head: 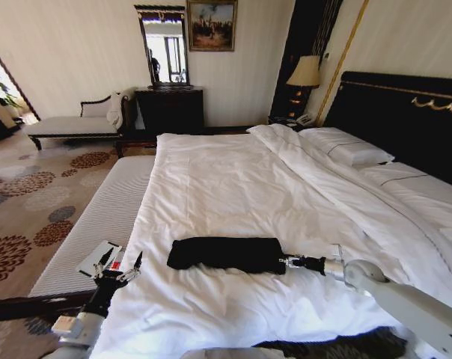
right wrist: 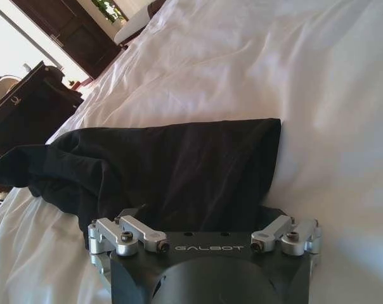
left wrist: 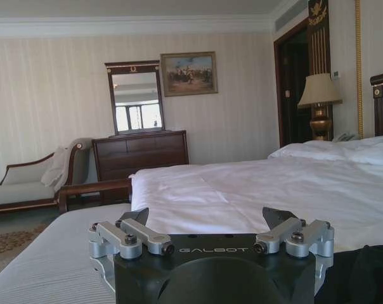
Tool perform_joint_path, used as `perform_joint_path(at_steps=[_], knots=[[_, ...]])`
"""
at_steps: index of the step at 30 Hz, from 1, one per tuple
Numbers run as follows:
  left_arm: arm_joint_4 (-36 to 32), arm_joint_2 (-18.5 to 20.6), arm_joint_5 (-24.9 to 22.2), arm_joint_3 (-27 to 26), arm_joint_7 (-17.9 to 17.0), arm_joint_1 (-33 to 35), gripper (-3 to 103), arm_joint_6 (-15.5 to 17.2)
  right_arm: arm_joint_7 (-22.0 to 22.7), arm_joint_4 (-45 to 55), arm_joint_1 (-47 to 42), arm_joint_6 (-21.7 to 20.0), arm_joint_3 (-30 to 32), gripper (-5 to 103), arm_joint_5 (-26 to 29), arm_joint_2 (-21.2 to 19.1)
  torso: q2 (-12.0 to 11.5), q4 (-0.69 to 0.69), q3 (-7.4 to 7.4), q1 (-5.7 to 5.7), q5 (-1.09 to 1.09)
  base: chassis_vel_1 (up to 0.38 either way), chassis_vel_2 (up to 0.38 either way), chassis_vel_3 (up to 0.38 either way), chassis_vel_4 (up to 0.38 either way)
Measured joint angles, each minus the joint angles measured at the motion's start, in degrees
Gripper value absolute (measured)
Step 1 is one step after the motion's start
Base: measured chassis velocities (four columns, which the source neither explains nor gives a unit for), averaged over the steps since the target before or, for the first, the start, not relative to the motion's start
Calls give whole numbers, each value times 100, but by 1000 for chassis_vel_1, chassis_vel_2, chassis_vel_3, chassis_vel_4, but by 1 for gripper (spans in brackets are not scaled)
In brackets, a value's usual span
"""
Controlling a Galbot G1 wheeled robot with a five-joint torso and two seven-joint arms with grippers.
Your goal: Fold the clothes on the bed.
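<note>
Right hand (head: 286,262) sits low on the bed (head: 233,187), fingers spread apart w/ tips right at the near end of the black T-shirt (head: 226,253); can't tell if they pinch any cloth. In right wrist view the hand (right wrist: 204,218) has the shirt (right wrist: 172,168) straight ahead, fabric bunched & wrinkled toward the far end, flat edge on the other side. Shirt is folded into a long narrow bundle, lying crosswise on the white duvet (head: 248,172), nearer the foot of the bed than the pillows (head: 346,146). Left hand (head: 120,267) is off to the robot's left by the bed's edge, over the grey striped bench (head: 99,217), fingers apart, holding nothing, well apart from the shirt. Left wrist view: that hand (left wrist: 207,218) points along the bed toward a dark dresser (left wrist: 141,155) & mirror (left wrist: 136,98) at the far wall.
</note>
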Motion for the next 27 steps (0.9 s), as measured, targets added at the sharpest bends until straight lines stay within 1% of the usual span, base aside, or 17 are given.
perform_joint_path(at_steps=[1, 2, 3, 4, 8, 9, 12, 13, 14, 15, 18, 20, 23, 24, 25, 27], knots=[[0, 0, 0, 0, 0, 0, 100, 0, 0, 0, 13, 0, -14, 93, -1, 6, 0, 0, 0, 0, 0, 0, 0, 0, 0], [0, 0, 0, 0, 0, 0, 100, 0, 0, 0, 28, -1, -33, 93, -2, 16, 0, 0, 0, 0, 0, 0, 0, 0, 0], [0, 0, 0, 0, -1, 0, 100, 0, 1, 5, 52, -1, -71, 87, -30, 32, 0, 0, 0, 0, 1, 0, 0, 0, 0], [0, 0, 0, 0, -1, 0, 100, 0, 1, 5, 52, -1, -71, 87, -30, 32, 0, 0, 0, 0, 1, 0, 0, 0, 0], [0, 1, 0, 0, -2, 0, 100, 0, 51, 186, 51, 18, -124, 65, -185, 132, 0, 0, 0, 0, 1, 0, 0, 0, 0], [0, 1, 0, 0, -2, 0, 100, 0, 51, 186, 51, 18, -124, 65, -185, 132, 0, 0, 0, 0, 1, 0, 0, 0, 0], [0, 1, 0, 1, -3, 0, 100, 1, 80, 242, -2, 18, -68, 49, -210, 158, 0, 1, 0, 0, 1, 0, 0, 0, 0], [0, 1, 0, 1, -3, 0, 100, 1, 80, 242, -2, 18, -68, 49, -210, 158, 0, 1, 0, 0, 1, 0, 0, 0, 0], [0, 1, -1, 0, -3, 0, 100, 1, 80, 248, -37, 18, -25, 44, -223, 150, 0, 1, 0, 0, 1, 0, 0, 0, 0], [0, 1, 0, 0, -3, 1, 100, 1, 80, 253, -71, 18, 17, 44, -230, 139, 0, 1, 0, 0, 2, 0, 0, 0, 0], [0, 1, -1, 1, -3, 0, 100, 1, 65, 283, -229, 19, 220, 28, -249, 71, 0, 1, 0, 0, 2, 0, 0, 0, 0], [0, 1, 0, 1, -3, 1, 100, 1, 56, 295, -284, 20, 281, 28, -259, 55, 0, 1, 0, 0, 1, 0, 0, 0, 0], [1, 1, -1, 1, -3, 1, 100, 1, 24, 321, -460, 27, 465, 12, -294, 35, 0, 0, 0, 0, 2, 0, 0, 0, 0], [1, 1, -1, 1, -3, 1, 100, 1, 24, 321, -460, 27, 465, 12, -294, 35, 0, 0, 0, 0, 2, 0, 0, 0, 0], [1, 1, -1, 1, -3, 1, 100, 1, 18, 331, -482, 28, 488, 8, -298, 34, 0, 0, 0, 0, 2, 0, 0, 0, 0], [0, 1, -1, 1, -3, 0, 100, 1, 7, 375, -552, 37, 567, 6, -318, 29, 0, 0, 0, 0, 2, 0, 0, 0, 0]])
